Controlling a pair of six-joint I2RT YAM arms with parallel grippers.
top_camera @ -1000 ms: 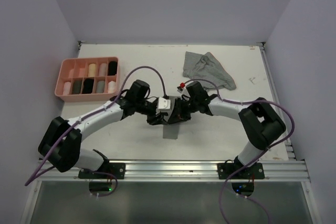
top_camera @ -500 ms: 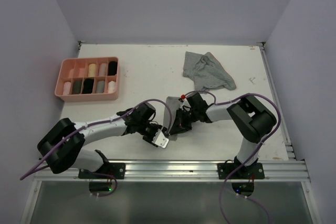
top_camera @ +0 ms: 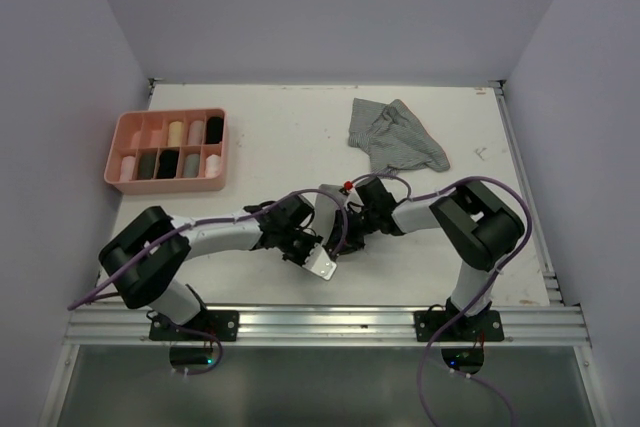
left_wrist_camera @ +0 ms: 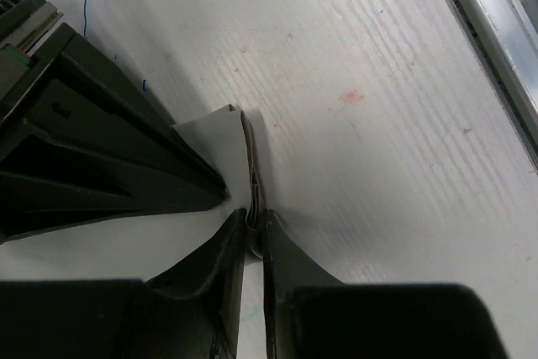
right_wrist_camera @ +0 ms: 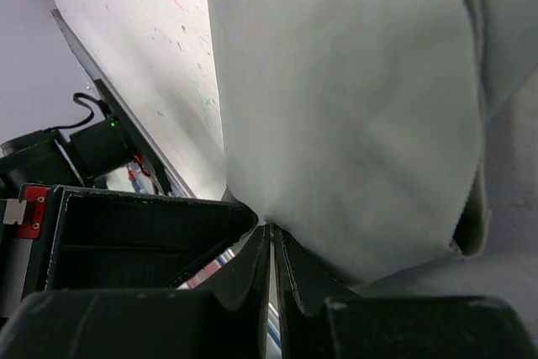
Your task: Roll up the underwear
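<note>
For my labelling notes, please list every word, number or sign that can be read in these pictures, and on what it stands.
No text can be read.
White tag, top view: too small to read.
Red tag, right wrist view: blurred.
Grey underwear: no print visible.

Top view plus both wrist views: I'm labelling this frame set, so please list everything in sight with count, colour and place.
grey underwear: one, plain grey, held between both grippers at the table's centre
grey striped underwear: one, crumpled, far right part of the table
tray: one, pink, with compartments, far left
rolls: several in the tray, beige, grey, black and pale; exact count unclear
table: one, white
rail: one, silver, along the near edge
left gripper: black, shut on the grey underwear's edge
right gripper: black, shut on the same garment
</note>
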